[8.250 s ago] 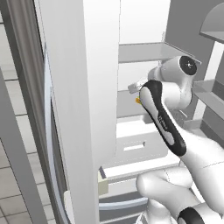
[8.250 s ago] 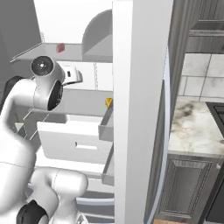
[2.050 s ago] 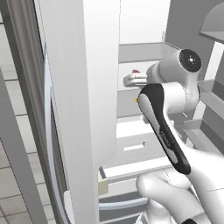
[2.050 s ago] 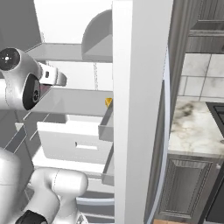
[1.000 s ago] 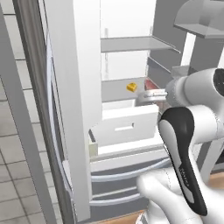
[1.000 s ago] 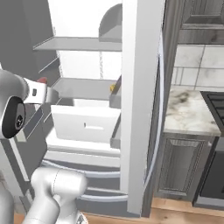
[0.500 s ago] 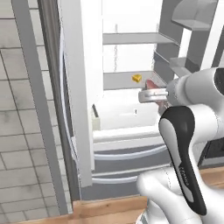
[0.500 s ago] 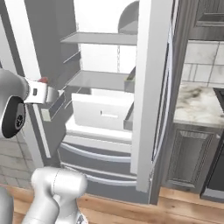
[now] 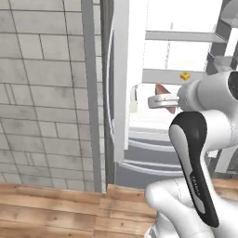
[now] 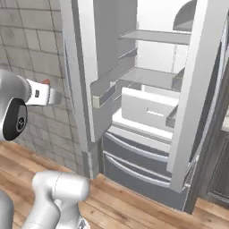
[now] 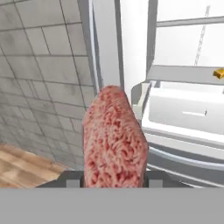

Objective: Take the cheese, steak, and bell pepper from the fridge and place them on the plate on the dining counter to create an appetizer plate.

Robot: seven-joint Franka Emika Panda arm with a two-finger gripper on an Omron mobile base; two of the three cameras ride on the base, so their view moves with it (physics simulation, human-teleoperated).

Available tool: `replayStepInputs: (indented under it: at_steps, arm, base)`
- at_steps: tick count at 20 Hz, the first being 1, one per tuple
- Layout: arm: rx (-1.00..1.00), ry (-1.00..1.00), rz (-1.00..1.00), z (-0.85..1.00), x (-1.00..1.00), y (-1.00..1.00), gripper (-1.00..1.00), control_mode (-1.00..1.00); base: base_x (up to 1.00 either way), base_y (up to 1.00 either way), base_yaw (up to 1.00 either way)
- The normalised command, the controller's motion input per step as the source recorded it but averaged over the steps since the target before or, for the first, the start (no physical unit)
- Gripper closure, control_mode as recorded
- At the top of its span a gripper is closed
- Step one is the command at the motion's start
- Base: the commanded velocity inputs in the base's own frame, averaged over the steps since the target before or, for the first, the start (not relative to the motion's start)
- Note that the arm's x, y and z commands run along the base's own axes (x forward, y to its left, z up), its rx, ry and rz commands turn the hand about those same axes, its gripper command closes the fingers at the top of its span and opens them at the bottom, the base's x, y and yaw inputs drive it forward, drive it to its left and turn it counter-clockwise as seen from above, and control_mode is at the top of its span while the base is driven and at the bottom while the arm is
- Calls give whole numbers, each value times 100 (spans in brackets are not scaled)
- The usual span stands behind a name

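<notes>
My gripper (image 11: 114,178) is shut on the steak (image 11: 114,140), a pinkish-red slab that stands upright between the fingers in the hand view. The steak (image 9: 163,90) also shows as a red tip above the gripper (image 9: 157,101) in front of the open fridge (image 9: 124,69). In the right base view the gripper (image 10: 54,96) with the steak (image 10: 45,82) is held left of the fridge (image 10: 147,112). The cheese (image 9: 185,76), a small yellow chunk, lies on a fridge shelf, and the cheese (image 11: 218,73) is seen at the hand view's right edge. The bell pepper, plate and dining counter are out of view.
A grey tiled wall (image 9: 42,93) stands left of the fridge above a wooden floor (image 9: 56,209). The left fridge door (image 10: 82,67) hangs open, the right door (image 10: 197,89) too. A white drawer (image 10: 150,112) is closed beneath the shelves.
The whole picture has shifted: the base has backed off and turned left, so the fridge sits further right and the wall and floor have come into view. The steak stays gripped.
</notes>
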Motion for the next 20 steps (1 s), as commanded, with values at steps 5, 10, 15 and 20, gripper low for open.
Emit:
replayStepInputs:
  at_steps: [5, 10, 15, 20]
  arm:
    - [0, 0, 0, 0, 0, 0, 100, 100]
    - [0, 0, 0, 0, 0, 0, 100, 100]
    - [0, 0, 0, 0, 0, 0, 100, 100]
    - [0, 0, 0, 0, 0, 0, 100, 100]
  base:
    - [-13, 29, 63]
    - [31, 62, 68]
    - [44, 50, 72]
    - [48, 35, 77]
